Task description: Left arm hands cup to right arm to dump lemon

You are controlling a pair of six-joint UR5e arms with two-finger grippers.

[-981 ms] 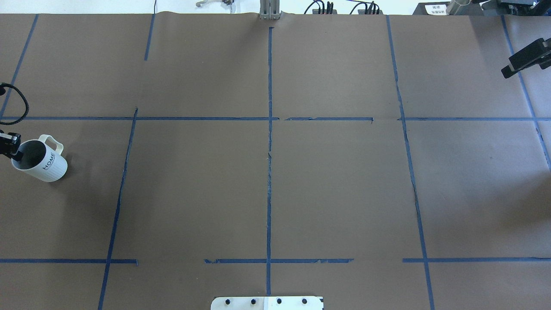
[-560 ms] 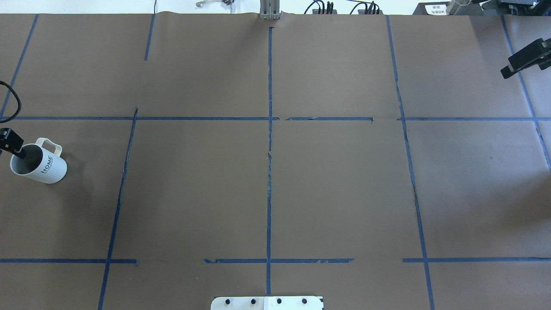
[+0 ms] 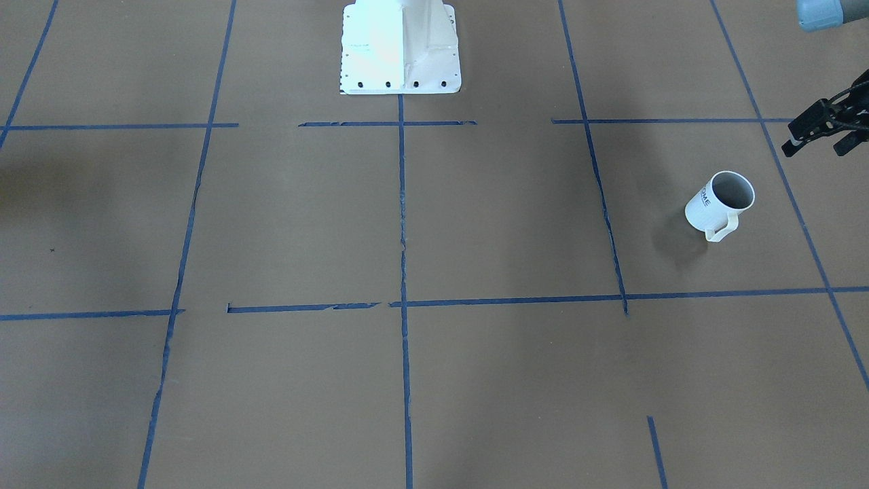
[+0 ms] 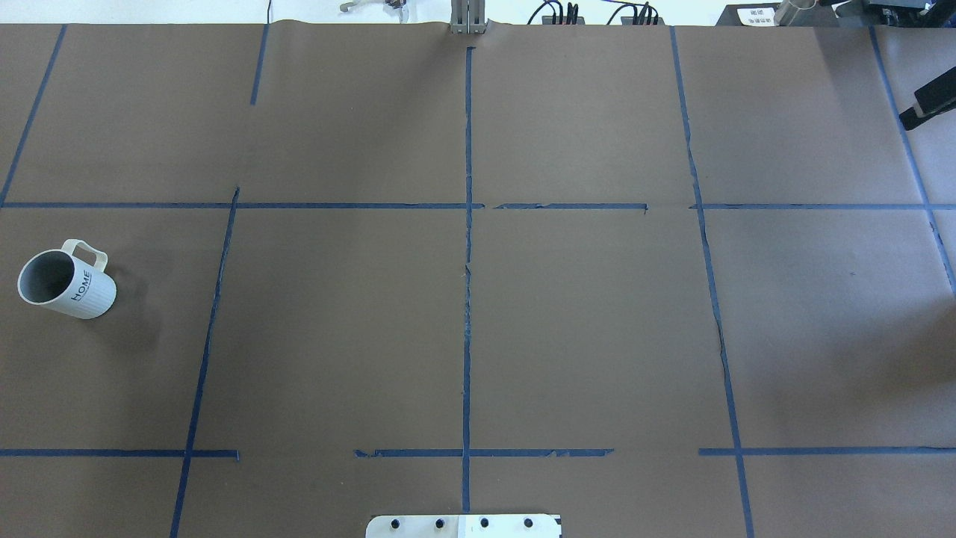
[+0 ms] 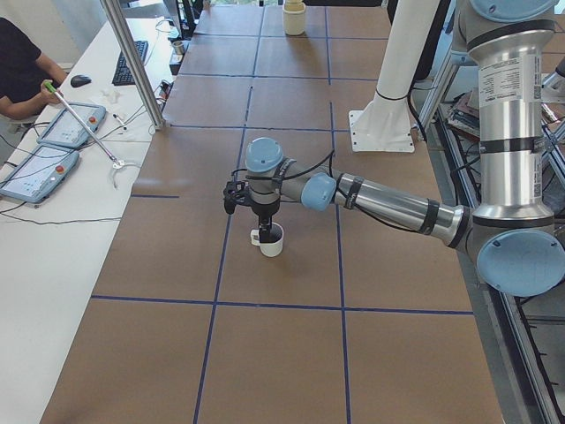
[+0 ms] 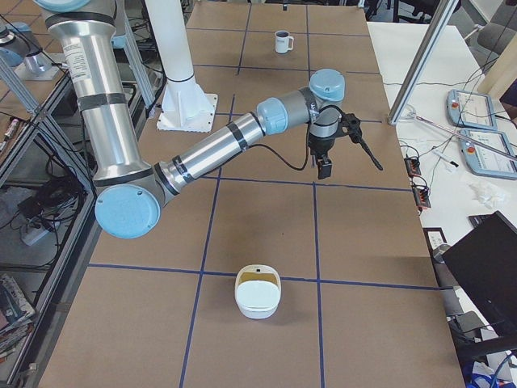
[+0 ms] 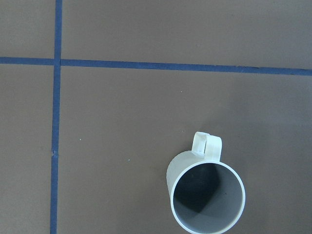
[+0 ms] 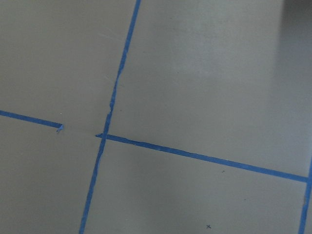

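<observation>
The cup [image 4: 66,282], a white mug with a loop handle and black lettering, stands upright on the brown table at the robot's far left. It also shows in the front view [image 3: 719,202]. The left wrist view looks straight down into the cup [image 7: 207,195]; its grey inside is empty. My left gripper [image 3: 817,138] hangs apart from the cup, raised beside it, fingers spread and holding nothing. Only a black piece of my right gripper [image 4: 928,105] shows at the far right edge; I cannot tell if it is open. No lemon shows in any view.
A white bowl [image 6: 258,301] with a yellowish inside stands on the table on the robot's right side. The robot's white base plate [image 3: 400,47] is at the table's edge. Blue tape lines cross the brown table [image 4: 470,321].
My left gripper has let go of the cup's rim and risen out of the overhead view. The cup now stands alone. The right gripper has drawn back to the right.
</observation>
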